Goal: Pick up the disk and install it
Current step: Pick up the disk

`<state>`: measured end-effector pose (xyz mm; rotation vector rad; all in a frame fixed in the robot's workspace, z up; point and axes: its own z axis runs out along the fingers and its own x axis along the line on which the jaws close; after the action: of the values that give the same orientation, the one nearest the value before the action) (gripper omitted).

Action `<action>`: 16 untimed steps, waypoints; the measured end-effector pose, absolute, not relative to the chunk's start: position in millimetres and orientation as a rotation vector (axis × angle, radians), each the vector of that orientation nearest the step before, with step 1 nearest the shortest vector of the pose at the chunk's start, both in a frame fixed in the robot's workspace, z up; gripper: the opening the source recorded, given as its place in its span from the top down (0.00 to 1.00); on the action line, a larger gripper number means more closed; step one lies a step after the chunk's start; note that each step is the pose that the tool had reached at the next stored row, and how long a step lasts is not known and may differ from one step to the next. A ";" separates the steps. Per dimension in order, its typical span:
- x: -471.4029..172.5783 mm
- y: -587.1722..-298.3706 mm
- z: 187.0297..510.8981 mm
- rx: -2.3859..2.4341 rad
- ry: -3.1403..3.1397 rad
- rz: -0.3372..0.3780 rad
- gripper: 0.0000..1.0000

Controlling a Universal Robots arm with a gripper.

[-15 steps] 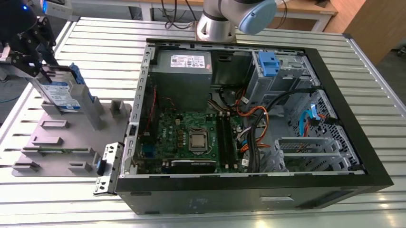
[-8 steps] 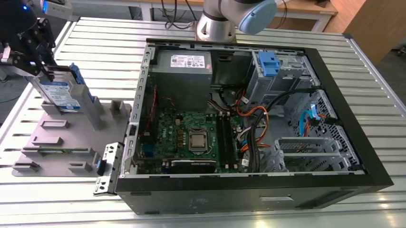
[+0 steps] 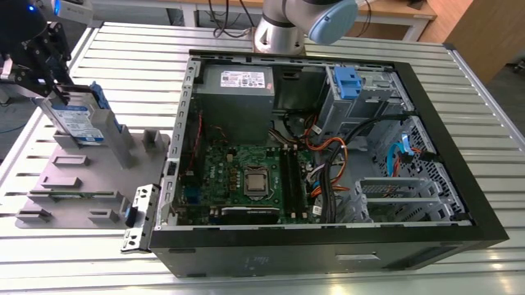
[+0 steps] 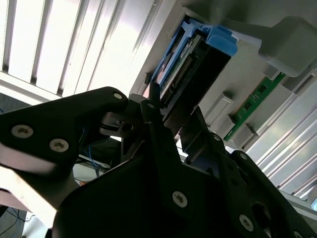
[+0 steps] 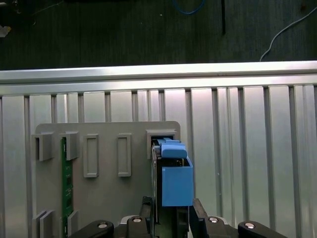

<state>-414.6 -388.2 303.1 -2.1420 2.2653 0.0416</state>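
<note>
My gripper (image 3: 61, 93) is clamped across the top edge of the disk (image 3: 80, 126). The disk stands upright in the grey holder (image 3: 70, 184) — edge up, easy to grasp from above.

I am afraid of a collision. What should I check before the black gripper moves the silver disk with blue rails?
1. Black gripper closed on the silver rectangular disk with blue plastic rails: ok.
2. Disk lifted free of the grey slotted holder plate: not yet.
3. Black computer case lies open: ok.
4. Silver metal cage with blue latch empty: cannot tell.
</note>
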 end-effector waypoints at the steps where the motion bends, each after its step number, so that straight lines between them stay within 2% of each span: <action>1: -414.6 -388.2 303.1 -2.142 2.265 0.042 0.58; 12: -414.6 -388.2 303.7 -2.142 2.265 0.042 0.58; 14: -414.6 -388.2 303.8 -2.142 2.266 0.042 0.59; 15: -414.6 -388.2 303.8 -2.142 2.266 0.042 0.65; 16: -414.6 -388.2 303.8 -2.142 2.265 0.042 0.65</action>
<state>-414.6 -388.2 303.8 -2.1422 2.2655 0.0418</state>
